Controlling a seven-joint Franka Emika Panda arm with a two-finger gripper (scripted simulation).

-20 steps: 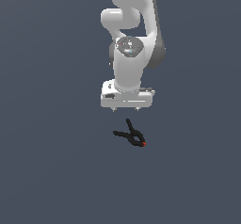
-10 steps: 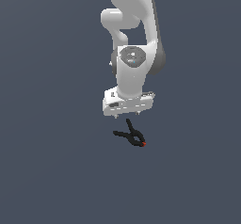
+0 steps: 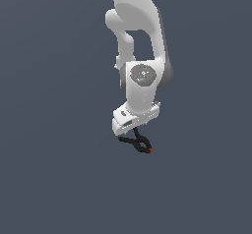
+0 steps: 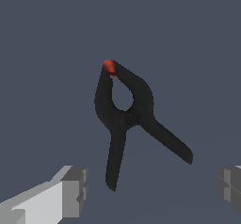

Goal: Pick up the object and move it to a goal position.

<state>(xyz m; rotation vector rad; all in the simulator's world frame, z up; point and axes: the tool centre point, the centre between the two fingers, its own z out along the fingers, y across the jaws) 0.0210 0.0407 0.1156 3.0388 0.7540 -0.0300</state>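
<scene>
The object, a small black spring clamp (image 3: 139, 143), lies flat on the dark grey floor with its red-orange tip (image 3: 149, 151) toward the exterior view's right. In the wrist view the clamp (image 4: 126, 118) fills the middle, its tip (image 4: 109, 66) pointing away from the fingers and its two handles spreading toward them. My gripper (image 3: 131, 131) hangs just above the clamp's handles, not touching it. It is open: the two grey fingertips (image 4: 74, 191) stand wide apart on either side of the handles, and nothing is between them.
The white arm (image 3: 142, 75) rises from the gripper to the top of the exterior view. Only the plain dark grey floor (image 3: 54, 169) surrounds the clamp.
The arm has come down toward the clamp and the hand has turned; the gripper now sits just over the clamp's handles. The clamp has not moved.
</scene>
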